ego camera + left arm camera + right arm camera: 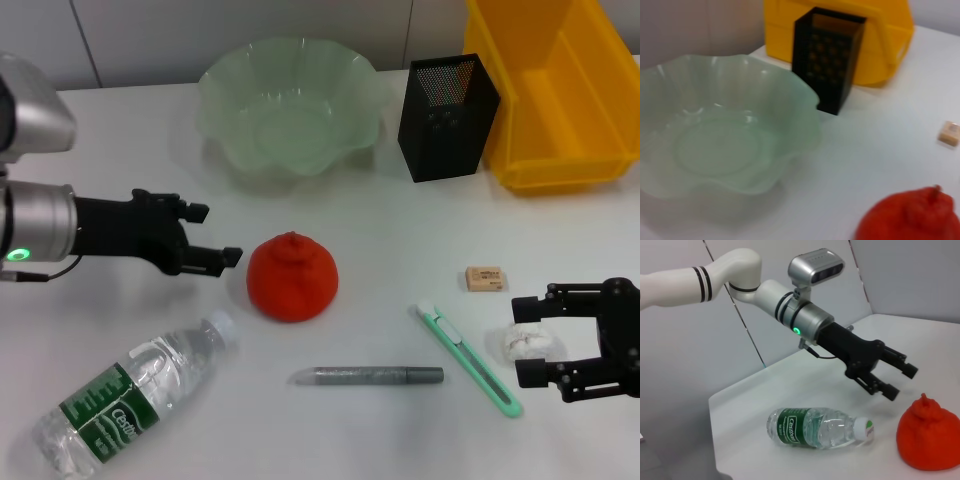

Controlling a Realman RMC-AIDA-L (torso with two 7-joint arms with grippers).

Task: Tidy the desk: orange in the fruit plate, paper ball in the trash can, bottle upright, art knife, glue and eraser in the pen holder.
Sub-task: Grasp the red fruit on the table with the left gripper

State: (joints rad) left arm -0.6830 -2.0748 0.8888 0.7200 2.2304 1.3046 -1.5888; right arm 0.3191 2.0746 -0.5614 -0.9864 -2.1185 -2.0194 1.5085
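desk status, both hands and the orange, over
Left hand open beside orange, not touching. Right hand open at paper ball, contact unclear. Fruit plate empty, path unobstructed.

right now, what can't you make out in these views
- Pen holder: head view shows all of it, but whatever is inside stays hidden behind its mesh walls.
- Bin: cut off by the head view's top and right edges.
- Paper ball: partly hidden by the open right gripper fingers; contact unclear.
- Bottle: base cut off by the head view's bottom edge.
- Left gripper: open beside the orange; absent from its own wrist view.
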